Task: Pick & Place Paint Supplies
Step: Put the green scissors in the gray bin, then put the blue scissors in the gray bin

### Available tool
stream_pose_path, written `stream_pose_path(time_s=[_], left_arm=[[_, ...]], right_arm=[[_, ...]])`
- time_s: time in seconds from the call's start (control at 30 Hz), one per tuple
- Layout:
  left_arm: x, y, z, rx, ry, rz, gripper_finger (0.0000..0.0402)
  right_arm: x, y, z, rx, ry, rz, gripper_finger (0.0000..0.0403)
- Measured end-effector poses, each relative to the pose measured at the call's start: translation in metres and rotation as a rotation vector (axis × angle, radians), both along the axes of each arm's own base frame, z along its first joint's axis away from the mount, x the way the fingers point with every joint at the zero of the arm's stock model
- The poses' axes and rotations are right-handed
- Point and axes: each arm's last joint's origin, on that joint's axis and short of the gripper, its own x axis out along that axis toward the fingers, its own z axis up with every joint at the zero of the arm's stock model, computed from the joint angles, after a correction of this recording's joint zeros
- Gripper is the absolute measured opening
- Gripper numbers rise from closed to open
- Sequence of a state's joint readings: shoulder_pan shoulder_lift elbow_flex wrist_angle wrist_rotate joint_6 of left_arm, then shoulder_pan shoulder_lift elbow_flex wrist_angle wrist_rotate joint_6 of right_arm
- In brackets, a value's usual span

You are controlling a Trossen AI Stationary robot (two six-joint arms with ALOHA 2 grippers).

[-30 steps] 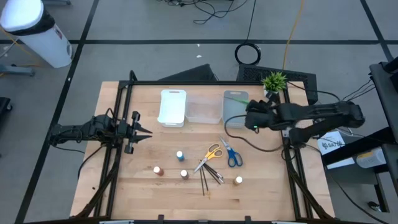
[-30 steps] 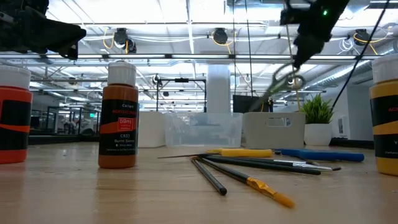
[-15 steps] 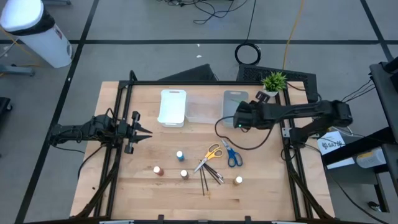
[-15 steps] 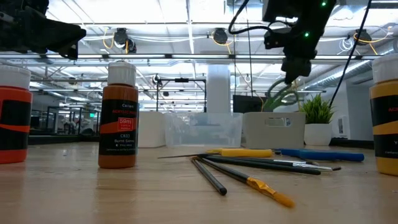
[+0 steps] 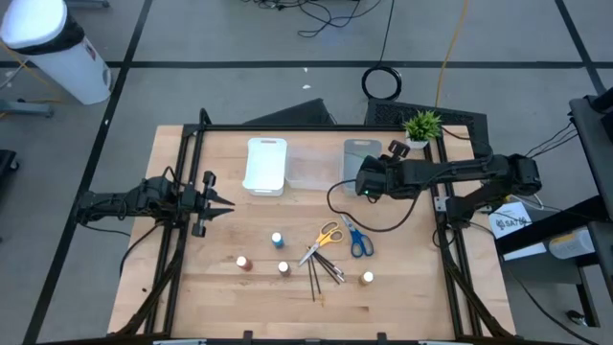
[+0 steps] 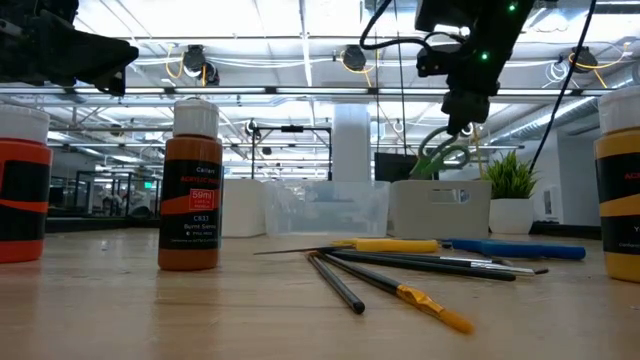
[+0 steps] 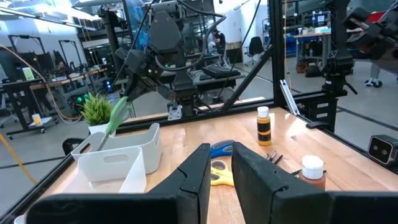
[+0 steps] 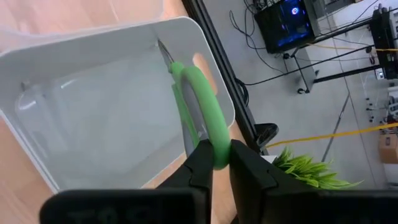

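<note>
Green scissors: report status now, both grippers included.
Right gripper shut on green scissors, hanging over the grey tray, tips already inside. Left gripper partly open, empty, parked at the table's left edge. Nothing blocking the tray.

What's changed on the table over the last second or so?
The right pincer, shut on the green scissors, swung from near the potted plant leftward over the grey tray, lowering the scissors into it. The left pincer, the scissors, brushes and bottles on the table stayed put.
</note>
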State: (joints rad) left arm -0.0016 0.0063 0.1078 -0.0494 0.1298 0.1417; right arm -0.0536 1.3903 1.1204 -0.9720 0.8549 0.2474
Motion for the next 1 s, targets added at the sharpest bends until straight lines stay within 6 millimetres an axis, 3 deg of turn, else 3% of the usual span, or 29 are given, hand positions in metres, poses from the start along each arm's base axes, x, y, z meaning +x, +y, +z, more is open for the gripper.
stream_pose_path(time_s=[0.27,0.57,0.77,1.0], left_arm=[[0.0,0.0,0.0,0.0,0.0,0.0,0.0077],[0.0,0.0,0.0,0.0,0.0,0.0,0.0076],[0.0,0.0,0.0,0.0,0.0,0.0,0.0077],[0.0,0.0,0.0,0.0,0.0,0.0,0.0076]], right_arm=[[0.004,0.004,-0.014,0.174,-0.076,0.058,0.0073],[0.004,0.004,-0.021,0.19,-0.076,0.083,0.0144],[0.004,0.015,-0.009,0.264,-0.189,0.148,0.0161],[0.014,0.049,0.015,0.578,-0.5,0.378,0.0152]])
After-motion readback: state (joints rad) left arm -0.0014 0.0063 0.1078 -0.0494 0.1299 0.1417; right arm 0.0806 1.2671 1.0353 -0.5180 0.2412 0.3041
